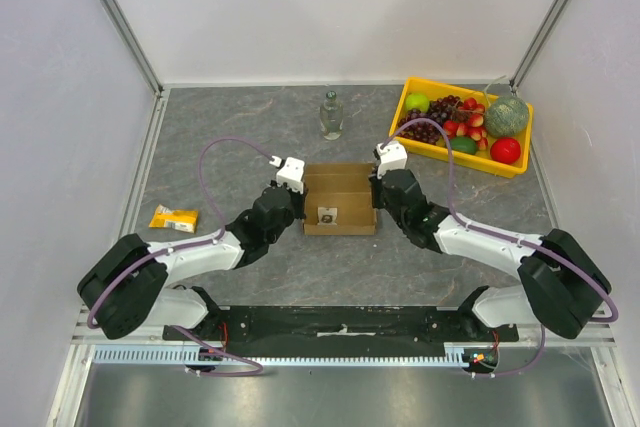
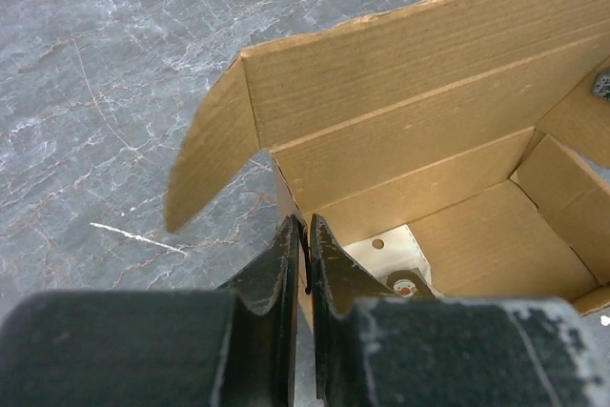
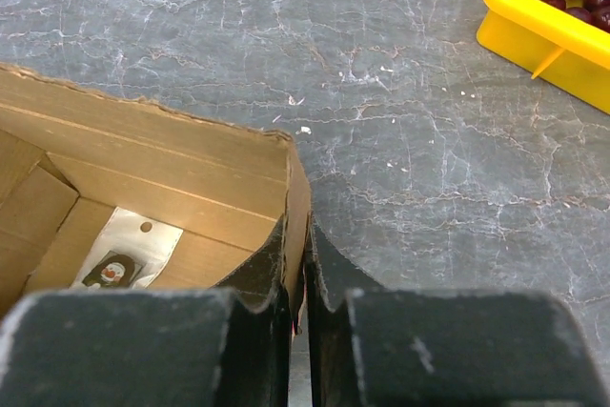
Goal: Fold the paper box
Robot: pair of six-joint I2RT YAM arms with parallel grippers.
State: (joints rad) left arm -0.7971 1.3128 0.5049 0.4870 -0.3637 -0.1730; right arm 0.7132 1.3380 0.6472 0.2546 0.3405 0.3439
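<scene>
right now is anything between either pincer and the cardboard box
Nothing visible does. The left pincer is shut on the left wall of the brown corrugated cardboard box, and the right pincer on its right wall. The clear glass bottle and the yellow plastic fruit tray stand apart, beyond the box.

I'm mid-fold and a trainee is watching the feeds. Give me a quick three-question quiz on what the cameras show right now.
1. True or false: the left gripper and the right gripper each pinch a side wall of the paper box.
2. What lies on the box floor? A) a white packet B) a green apple C) nothing
3. Name the object standing on the table just beyond the box's far wall.
Key: 1 true; 2 A; 3 the glass bottle.
</scene>
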